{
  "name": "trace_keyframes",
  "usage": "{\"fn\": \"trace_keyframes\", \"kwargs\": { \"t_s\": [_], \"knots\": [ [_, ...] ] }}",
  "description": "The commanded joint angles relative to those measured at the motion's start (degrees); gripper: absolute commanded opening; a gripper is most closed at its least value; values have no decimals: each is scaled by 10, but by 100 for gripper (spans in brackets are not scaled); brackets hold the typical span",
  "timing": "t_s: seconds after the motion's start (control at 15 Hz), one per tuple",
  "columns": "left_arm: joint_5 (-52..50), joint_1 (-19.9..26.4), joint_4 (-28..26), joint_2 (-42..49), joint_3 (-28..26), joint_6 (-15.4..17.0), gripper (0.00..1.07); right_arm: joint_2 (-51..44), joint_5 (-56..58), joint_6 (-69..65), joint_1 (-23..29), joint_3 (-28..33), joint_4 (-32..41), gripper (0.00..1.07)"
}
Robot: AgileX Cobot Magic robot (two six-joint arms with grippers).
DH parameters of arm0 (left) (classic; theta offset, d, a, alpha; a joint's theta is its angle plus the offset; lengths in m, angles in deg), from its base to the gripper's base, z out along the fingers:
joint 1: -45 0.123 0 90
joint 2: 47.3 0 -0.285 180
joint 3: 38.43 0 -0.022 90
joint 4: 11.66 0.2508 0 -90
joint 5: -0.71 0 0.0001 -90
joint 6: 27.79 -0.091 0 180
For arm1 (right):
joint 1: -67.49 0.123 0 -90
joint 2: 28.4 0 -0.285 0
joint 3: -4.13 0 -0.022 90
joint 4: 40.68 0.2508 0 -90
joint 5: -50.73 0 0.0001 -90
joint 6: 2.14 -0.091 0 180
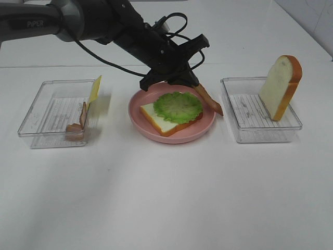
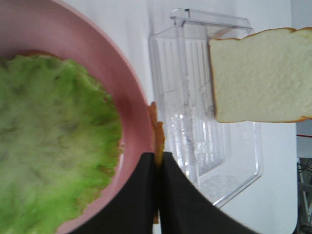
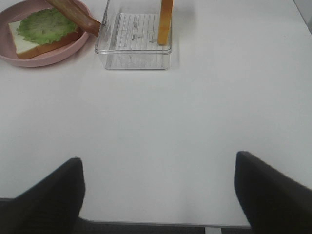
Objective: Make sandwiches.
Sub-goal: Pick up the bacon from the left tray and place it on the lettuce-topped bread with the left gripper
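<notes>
A pink plate [image 1: 179,139] in the middle holds a bread slice [image 1: 156,121] topped with green lettuce [image 1: 178,107]. My left gripper [image 1: 195,83] reaches across above the plate's far right rim, shut on a brown bacon strip [image 1: 210,100] that slants down past the rim towards the right tray. In the left wrist view the fingertips [image 2: 168,168] pinch the bacon [image 2: 158,134] beside the plate [image 2: 131,107] and lettuce [image 2: 53,146]. My right gripper [image 3: 157,161] stands open over bare table, nothing between its fingers. The finished sandwiches are not in view.
A clear tray [image 1: 260,130] on the right holds an upright bread slice [image 1: 281,86]. Another clear tray [image 1: 47,112] on the left holds a yellow cheese slice [image 1: 95,91] and more bacon [image 1: 78,125]. The left arm spans the back left of the table.
</notes>
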Motion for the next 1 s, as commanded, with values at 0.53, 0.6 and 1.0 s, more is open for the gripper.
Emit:
{"fn": "trace_keyframes", "kwargs": {
  "t_s": [0.53, 0.6, 1.0],
  "knots": [
    [65, 5, 185, -3, -3, 34, 0, -19, -5, 5, -4, 3, 0, 81],
    [69, 5, 204, -2, -3, 37, 0, -19, -5, 5, -4, 3, 0, 81],
    [91, 5, 238, -1, -7, 51, 66, -19, -5, 5, -4, 3, 0, 81]
  ]
}}
